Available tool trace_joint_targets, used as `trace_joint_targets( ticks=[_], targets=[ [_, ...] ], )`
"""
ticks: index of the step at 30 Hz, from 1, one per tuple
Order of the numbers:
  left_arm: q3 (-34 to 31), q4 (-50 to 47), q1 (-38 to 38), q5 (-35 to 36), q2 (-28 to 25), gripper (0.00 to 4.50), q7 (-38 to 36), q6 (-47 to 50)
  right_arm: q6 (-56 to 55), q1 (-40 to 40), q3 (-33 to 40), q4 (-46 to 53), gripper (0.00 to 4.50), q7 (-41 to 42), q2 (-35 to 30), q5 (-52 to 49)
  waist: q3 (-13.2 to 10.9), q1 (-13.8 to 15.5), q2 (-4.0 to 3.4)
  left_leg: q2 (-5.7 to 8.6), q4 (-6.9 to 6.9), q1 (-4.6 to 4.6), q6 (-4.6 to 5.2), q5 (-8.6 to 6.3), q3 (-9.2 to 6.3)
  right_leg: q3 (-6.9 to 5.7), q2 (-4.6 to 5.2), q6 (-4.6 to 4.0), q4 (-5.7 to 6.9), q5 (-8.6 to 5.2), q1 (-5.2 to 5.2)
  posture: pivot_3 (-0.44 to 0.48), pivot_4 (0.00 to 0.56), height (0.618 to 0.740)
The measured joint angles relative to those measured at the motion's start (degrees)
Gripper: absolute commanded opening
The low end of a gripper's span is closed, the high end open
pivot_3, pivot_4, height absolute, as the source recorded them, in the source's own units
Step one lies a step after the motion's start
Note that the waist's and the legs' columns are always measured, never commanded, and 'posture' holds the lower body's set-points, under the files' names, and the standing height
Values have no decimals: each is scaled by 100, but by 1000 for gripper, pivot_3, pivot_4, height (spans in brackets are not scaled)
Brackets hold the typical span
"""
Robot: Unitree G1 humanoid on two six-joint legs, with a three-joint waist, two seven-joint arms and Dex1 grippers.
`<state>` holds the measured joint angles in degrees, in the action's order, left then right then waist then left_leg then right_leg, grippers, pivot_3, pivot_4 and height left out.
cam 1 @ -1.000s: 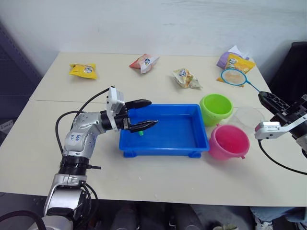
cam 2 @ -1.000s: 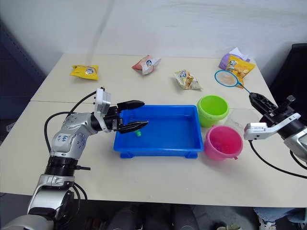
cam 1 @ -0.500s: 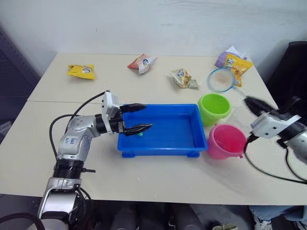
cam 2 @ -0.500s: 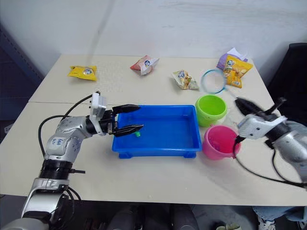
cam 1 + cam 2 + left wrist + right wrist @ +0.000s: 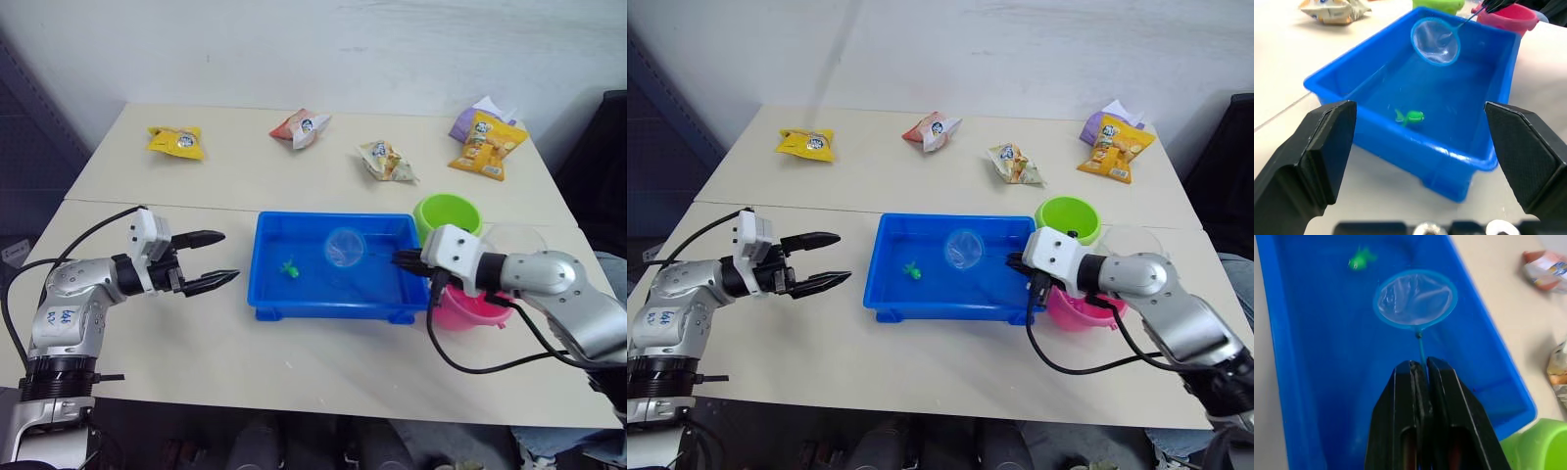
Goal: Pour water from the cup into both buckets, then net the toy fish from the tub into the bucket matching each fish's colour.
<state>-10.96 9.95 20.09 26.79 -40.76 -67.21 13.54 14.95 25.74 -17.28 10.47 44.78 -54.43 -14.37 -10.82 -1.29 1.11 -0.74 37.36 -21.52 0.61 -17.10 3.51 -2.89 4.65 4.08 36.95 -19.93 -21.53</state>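
Pale counter [image 5: 294, 372] under a white wall carries the blue tub [image 5: 269, 294] at its middle. I see the net [image 5: 344, 247] held over the tub's right half, its hoop apart from one green toy fish [image 5: 289, 266] lying left of it inside the tub. My right gripper [image 5: 1420, 377] has its jaws pressed together on the net's thin handle at the tub's right end. Just right of the tub stand the green bucket [image 5: 446, 213], farther, and the pink bucket [image 5: 460, 305], nearer, with the clear cup [image 5: 519, 238] beside them. My left gripper [image 5: 211, 259] hovers left of the tub, jaws apart, holding nothing. Snack packets [image 5: 299, 127] lie along the far side.
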Motion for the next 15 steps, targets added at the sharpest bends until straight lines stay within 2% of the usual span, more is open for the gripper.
trace_joint_targets(
  ticks=[10,15],
  targets=[
    [-17,-258,-167,7,-36,4477,29,88,745,850,-728,-679,0,605,1262,874,0,-46,0,-2,-2,-1,-2,1,1,-2,-5,-1,12,0,-9,0,150,738],
    [-20,-375,-268,8,-35,4477,99,157,945,1030,-735,-776,0,959,1461,888,0,-27,0,0,-2,-3,-1,0,1,-3,-2,0,7,0,-7,0,150,738]
  ],
)
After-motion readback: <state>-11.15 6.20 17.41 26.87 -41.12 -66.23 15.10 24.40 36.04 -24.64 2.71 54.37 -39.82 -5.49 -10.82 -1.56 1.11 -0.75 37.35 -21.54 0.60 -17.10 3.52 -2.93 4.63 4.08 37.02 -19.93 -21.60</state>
